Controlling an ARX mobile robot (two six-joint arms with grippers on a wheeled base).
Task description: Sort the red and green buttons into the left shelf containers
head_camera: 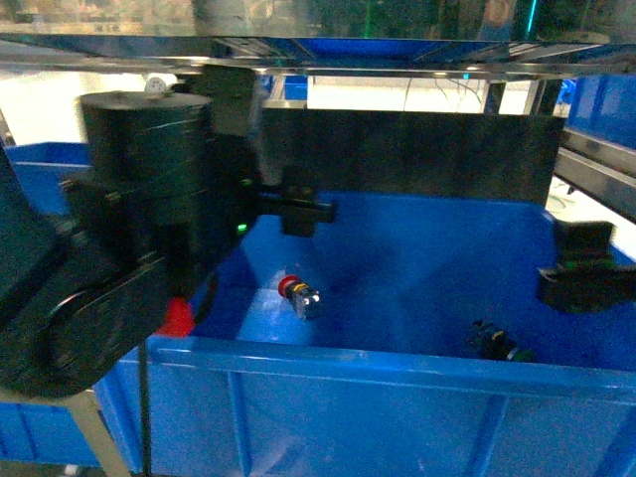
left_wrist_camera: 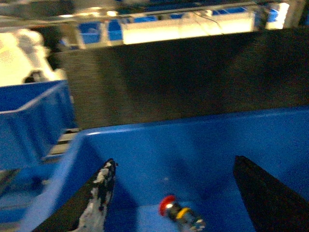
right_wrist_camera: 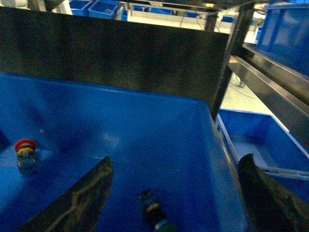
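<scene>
The left gripper (left_wrist_camera: pixel 169 193) hangs with its jaws spread wide and nothing between them, poised above the big blue tub (head_camera: pixel 397 360). That wide spread looks like readiness to straddle the red button (left_wrist_camera: pixel 181 212), which lies on the tub floor just below and ahead of the gripper, between the lines of its two fingers (left_wrist_camera: pixel 99 193). The button lies on its side; in the wrist view its red cap points up and left, toward the left finger, and its long axis runs back toward the lower right (blur hides the fine detail of its body).

The right gripper (right_wrist_camera: pixel 176 193) hangs just as wide and empty over the tub's right side. The green button (right_wrist_camera: pixel 153 212), small and dark, lies on the floor between its fingers and slightly ahead. Its long axis runs from upper left to lower right, with a greenish end nearest the camera.

Left of the left gripper, beyond the tub wall, stands another blue tub (left_wrist_camera: pixel 34 111), presumably one destination.
</scene>
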